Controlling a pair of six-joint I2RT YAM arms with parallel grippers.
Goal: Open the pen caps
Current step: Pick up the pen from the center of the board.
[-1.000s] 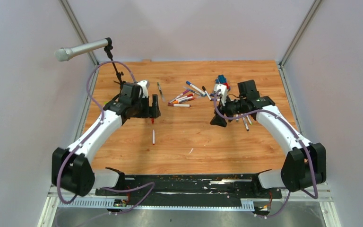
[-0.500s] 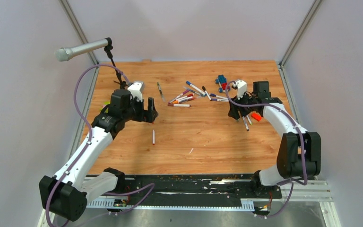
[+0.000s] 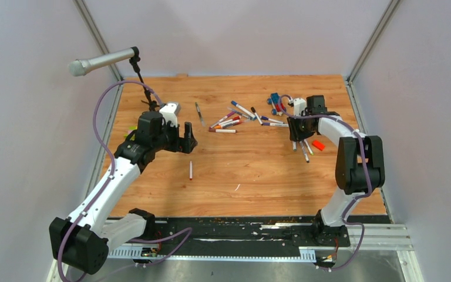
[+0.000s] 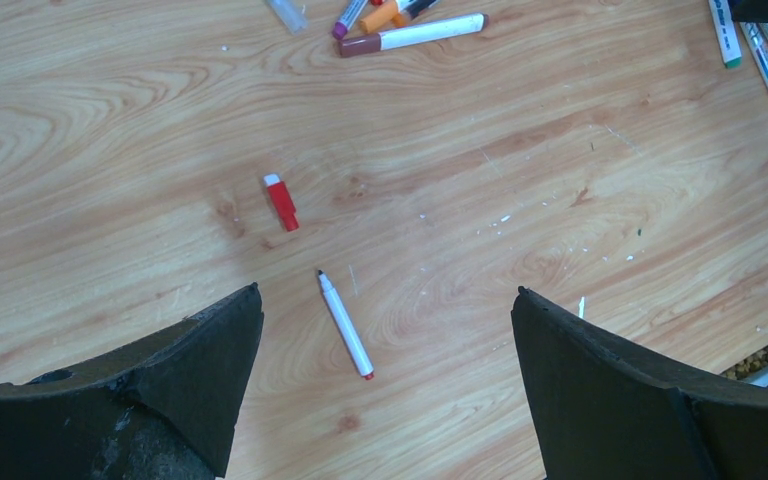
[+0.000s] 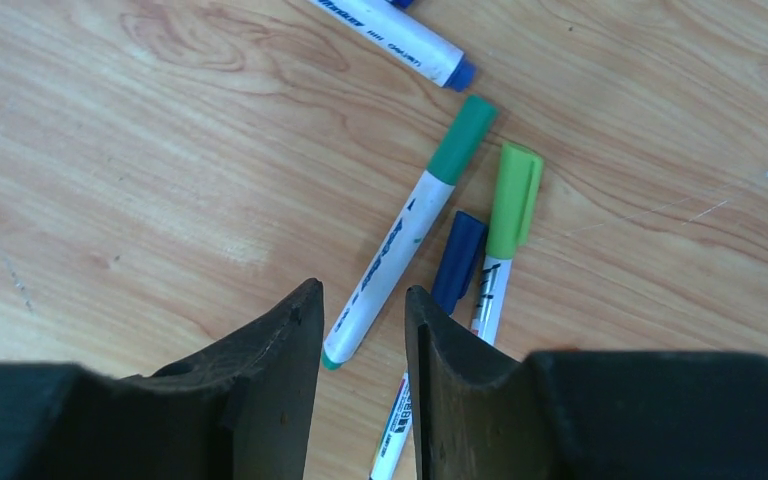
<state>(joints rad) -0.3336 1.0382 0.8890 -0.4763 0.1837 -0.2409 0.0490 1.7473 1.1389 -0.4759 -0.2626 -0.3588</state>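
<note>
My left gripper (image 3: 189, 140) is wide open and empty above the table (image 4: 387, 290). Below it lie an uncapped white pen with a red end (image 4: 345, 325), also seen from the top (image 3: 191, 170), and a loose red cap (image 4: 281, 201). My right gripper (image 3: 296, 134) hangs low over a small cluster of capped pens, its jaws narrowly apart and holding nothing (image 5: 362, 288). A green-capped pen (image 5: 405, 230) lies on the wood with its tail end under the gap. Beside it lie a light-green-capped pen (image 5: 508, 225) and a dark-blue-capped pen (image 5: 457, 262).
A pile of capped pens (image 3: 226, 122) lies at the table's middle back, with a grey pen (image 3: 198, 111) to its left. An orange block (image 3: 317, 144) sits right of my right gripper. A blue-and-red toy car (image 3: 276, 101) is behind it. A microphone (image 3: 103, 60) stands at back left.
My right arm has swung right and back, taking its gripper from left of the pen cluster to over it. My left arm has shifted its posture a little, its gripper staying open.
</note>
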